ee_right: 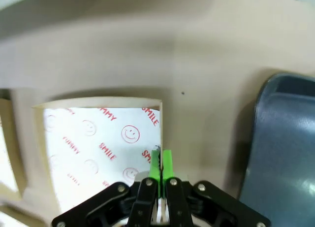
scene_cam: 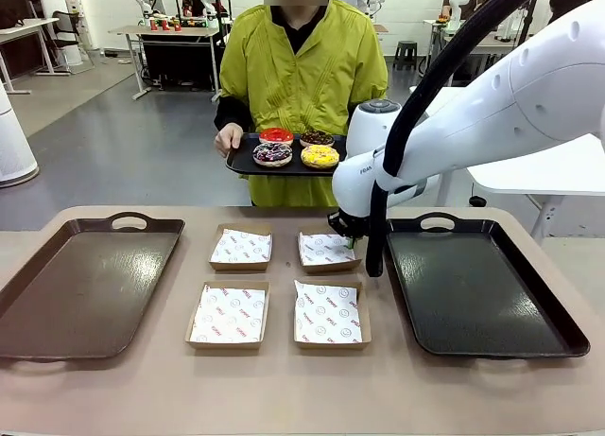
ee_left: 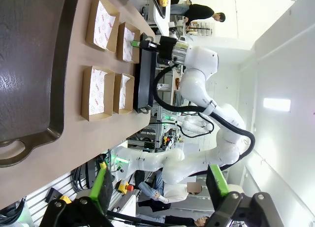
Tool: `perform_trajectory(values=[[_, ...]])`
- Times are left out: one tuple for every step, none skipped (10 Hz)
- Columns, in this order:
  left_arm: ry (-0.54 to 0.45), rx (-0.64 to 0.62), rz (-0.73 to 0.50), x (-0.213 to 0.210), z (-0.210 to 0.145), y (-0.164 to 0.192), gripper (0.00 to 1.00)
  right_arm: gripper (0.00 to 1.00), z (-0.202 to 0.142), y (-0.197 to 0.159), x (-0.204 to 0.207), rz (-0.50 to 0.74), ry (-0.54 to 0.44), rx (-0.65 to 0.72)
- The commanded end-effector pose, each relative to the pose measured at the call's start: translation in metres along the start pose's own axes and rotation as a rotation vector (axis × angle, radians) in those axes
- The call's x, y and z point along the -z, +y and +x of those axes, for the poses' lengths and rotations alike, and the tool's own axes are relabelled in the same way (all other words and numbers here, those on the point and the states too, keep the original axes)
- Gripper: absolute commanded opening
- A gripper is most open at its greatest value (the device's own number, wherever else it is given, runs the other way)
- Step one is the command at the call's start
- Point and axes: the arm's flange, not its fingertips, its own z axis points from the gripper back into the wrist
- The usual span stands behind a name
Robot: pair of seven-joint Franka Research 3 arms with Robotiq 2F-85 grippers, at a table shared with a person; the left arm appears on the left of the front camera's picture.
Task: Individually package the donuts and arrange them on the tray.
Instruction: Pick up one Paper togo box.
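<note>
Several donuts lie on a black tray (scene_cam: 244, 162) that a person in a yellow-green jacket holds beyond the table: red (scene_cam: 276, 134), brown (scene_cam: 316, 138), purple (scene_cam: 272, 153) and yellow (scene_cam: 319, 156). My right gripper (scene_cam: 348, 230) is down at the right wall of the far right paper-lined box (scene_cam: 324, 251). In the right wrist view its green pads (ee_right: 167, 163) are pressed together on that box's (ee_right: 93, 148) side wall, so my right gripper (ee_right: 160, 160) is shut on it. High off the table, my left gripper (ee_left: 160, 183) stands open with nothing between its fingers.
Three more paper-lined cardboard boxes (scene_cam: 230, 315) sit in the middle of the table. A brown tray (scene_cam: 57, 304) lies at the left and a dark tray (scene_cam: 492, 304) at the right, right next to the gripped box.
</note>
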Motion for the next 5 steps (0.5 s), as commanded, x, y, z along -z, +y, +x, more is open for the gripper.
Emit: perform_trajectory(values=[[-0.012, -0.002, -0.013, -0.001, 0.0, -0.001, 1.0, 0.0, 0.001, 0.013, -0.071, -0.075, 0.013, 0.046], [-0.012, -0.002, -0.013, -0.001, 0.0, -0.001, 1.0, 0.0, 0.005, 0.013, -0.103, -0.082, 0.005, 0.075], [-0.012, -0.002, -0.013, -0.001, 0.0, -0.001, 1.0, 0.0, 0.008, 0.013, -0.131, -0.088, -0.003, 0.085], [-0.012, -0.002, -0.013, -0.001, 0.0, -0.001, 1.0, 0.0, 0.014, 0.014, -0.156, -0.087, -0.028, 0.11], [-0.012, -0.002, -0.013, -0.001, 0.0, -0.001, 1.0, 0.0, 0.018, 0.017, -0.172, -0.086, -0.035, 0.114]])
